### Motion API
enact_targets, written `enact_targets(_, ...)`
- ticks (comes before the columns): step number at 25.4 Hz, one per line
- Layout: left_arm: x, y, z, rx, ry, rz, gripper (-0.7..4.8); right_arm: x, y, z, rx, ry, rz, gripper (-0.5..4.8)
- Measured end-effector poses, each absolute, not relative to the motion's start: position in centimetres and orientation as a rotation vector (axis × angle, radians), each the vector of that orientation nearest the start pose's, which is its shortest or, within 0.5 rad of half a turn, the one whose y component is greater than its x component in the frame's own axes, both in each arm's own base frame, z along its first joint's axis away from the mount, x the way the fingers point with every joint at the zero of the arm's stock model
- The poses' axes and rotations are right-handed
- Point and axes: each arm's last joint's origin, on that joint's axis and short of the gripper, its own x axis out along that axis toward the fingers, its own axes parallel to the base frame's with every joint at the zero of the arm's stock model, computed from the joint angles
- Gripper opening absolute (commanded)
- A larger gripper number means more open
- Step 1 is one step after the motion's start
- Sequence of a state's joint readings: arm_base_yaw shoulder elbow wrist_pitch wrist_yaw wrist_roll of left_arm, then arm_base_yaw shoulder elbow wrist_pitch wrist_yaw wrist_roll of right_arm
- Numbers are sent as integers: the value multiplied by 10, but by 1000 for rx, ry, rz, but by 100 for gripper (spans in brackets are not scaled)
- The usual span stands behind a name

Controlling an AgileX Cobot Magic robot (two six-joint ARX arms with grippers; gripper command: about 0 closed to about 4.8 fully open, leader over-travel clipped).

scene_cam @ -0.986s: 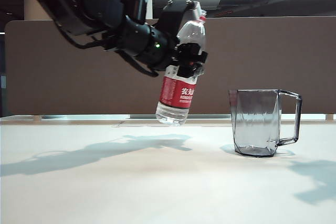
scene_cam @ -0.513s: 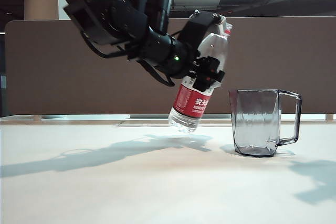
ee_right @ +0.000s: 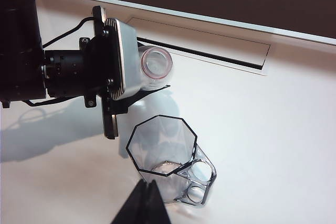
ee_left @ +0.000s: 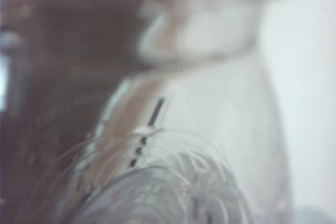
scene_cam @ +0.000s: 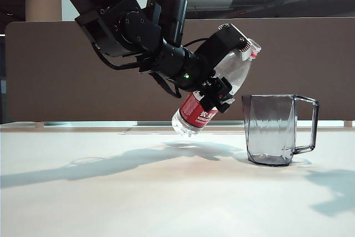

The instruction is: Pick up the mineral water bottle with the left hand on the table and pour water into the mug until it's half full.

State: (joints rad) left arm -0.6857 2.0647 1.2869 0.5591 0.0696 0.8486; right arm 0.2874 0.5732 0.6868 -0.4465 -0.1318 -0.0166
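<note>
My left gripper (scene_cam: 221, 79) is shut on the mineral water bottle (scene_cam: 195, 112), which it holds in the air and tilted. The bottle's base points down to the left and its red-ringed neck (scene_cam: 253, 50) leans up toward the mug (scene_cam: 272, 129). The clear grey faceted mug stands upright on the white table (scene_cam: 166, 192), just right of the bottle. In the right wrist view the bottle's open mouth (ee_right: 156, 64) hangs above and a little short of the mug's rim (ee_right: 161, 144). My right gripper (ee_right: 148, 203) is shut and empty, close to the mug. The left wrist view shows only the blurred bottle (ee_left: 199, 129).
A brown partition (scene_cam: 310, 59) runs along the far edge of the table. A long narrow slot (ee_right: 210, 45) lies in the tabletop behind the mug. The arm's shadow (scene_cam: 100, 162) falls across the table's left half.
The left arm has carried the bottle to the right, toward the mug, and tipped it much further over. The mug and the right gripper have not moved.
</note>
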Motion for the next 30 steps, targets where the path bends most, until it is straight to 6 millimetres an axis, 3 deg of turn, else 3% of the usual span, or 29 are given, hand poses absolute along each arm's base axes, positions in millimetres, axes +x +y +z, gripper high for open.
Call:
enact_targets(14,351,-291,186,1134,-241,-794,214,120,39,303,-42,331,418,-8)
enact_targets(20,343,-301,186,1163,-273,-819,214,120,39,303,-42,331,418,-8)
enact_targets(30,346,-298,186,1232,-298,-806,214,120,39,303,-42,331,418,-8)
